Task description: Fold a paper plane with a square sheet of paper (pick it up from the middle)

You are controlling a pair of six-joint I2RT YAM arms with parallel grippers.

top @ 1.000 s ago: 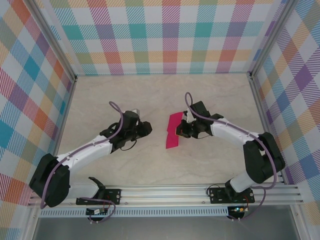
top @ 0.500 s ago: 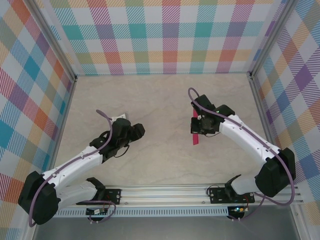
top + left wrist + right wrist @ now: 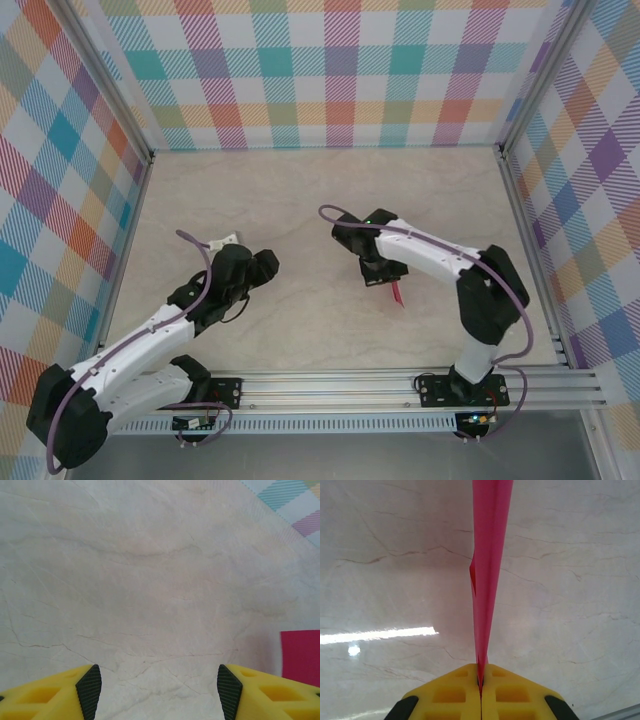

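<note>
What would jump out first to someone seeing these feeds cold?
The magenta-pink paper, folded, stands edge-on, pinched between the shut right jaws near the middle of the marble-look table. The left jaws stand open and empty to its left, over bare tabletop. Bright plaid walls ring the workspace.
</note>
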